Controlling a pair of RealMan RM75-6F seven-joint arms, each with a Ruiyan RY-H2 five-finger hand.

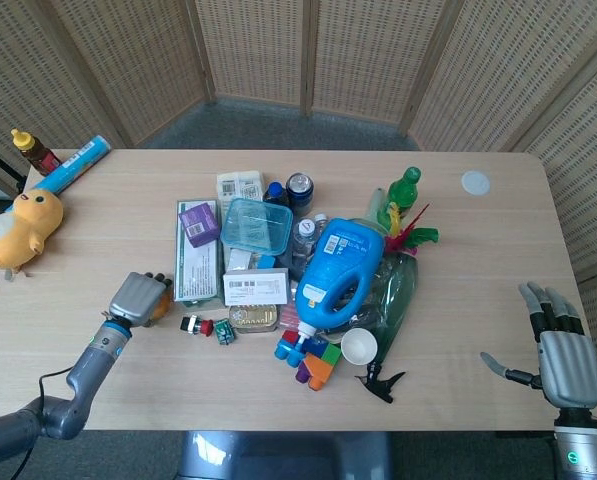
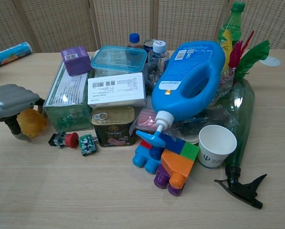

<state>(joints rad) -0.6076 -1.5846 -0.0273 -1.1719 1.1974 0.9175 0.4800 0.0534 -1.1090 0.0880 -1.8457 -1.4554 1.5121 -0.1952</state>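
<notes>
While fingers curl, left hand (image 2: 11, 102) grips a round orange fruit (image 2: 31, 123)

My left hand (image 2: 11, 102) curls over a small round orange fruit (image 2: 31, 122), fingers wrapped around its top. It sits on the table (image 1: 458, 260) near the left edge, just beside the green box's (image 2: 66, 102) front-left corner.

Our head view looks steeply down on whole table (image 1: 498, 260) — chest view sits low, close, facing forward — both share central clutter.
</notes>
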